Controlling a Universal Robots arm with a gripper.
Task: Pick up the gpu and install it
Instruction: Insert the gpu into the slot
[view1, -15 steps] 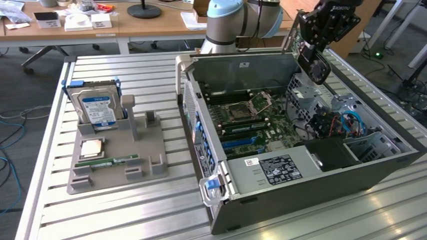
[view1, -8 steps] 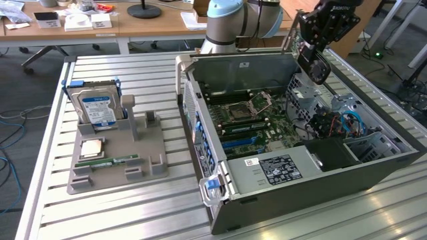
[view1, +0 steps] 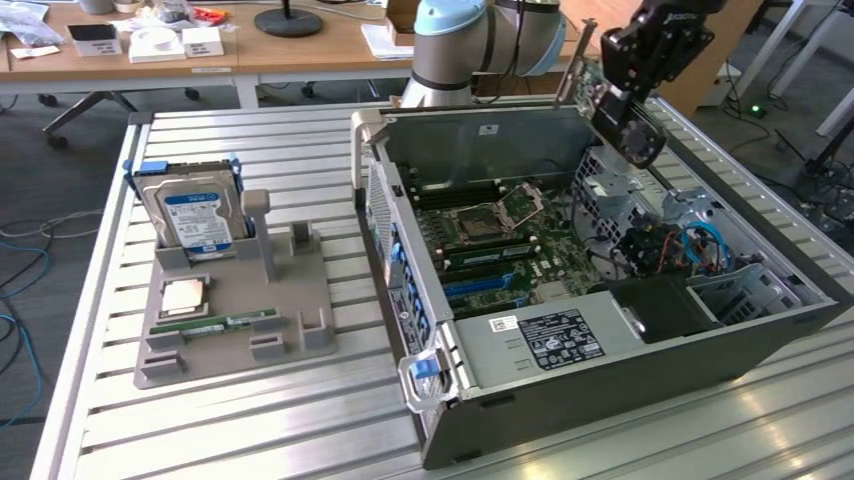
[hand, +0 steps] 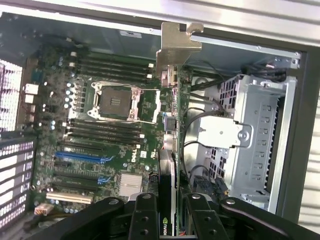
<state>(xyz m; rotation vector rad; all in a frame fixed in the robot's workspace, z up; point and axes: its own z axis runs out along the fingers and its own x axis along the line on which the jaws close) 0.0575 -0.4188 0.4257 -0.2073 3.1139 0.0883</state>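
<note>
We see the claw (hand: 170, 222) clamped on the gpu (hand: 169, 170), with one finger (hand: 145, 220) on each face of the card. The card hangs edge-down from the claw, and its pale metal bracket (hand: 177, 45) sits at one end, away from the fingers. In the exterior view, the claw (view1: 627, 95) holds the gpu (view1: 641, 140) above the open computer case (view1: 641, 345), clear of the parts inside.

Hazards, as we judge them:

1. Misalignment. The blue expansion slots (hand: 80, 157) lie off to one side of the claw, not under the card. A descent from this position would put the card edge on the motherboard (hand: 145, 107) or on the black cables (hand: 192, 150) just beneath the claw.
2. Snagging. The drive cage (hand: 260, 135) stands close on the other side of the claw, where the fingers or the card could catch it.
3. Bracket collision. The bracket leads toward the case wall. If it meets the wall at a tilt, it could lever the card within the grip.
4. Slip. The grip falls near the middle of the card, so any contact at either end could twist the card.

The hard drive (view1: 198, 215) and the memory stick (view1: 214, 325) sit in their holder on the table (view1: 267, 440), well away from the claw.
</note>
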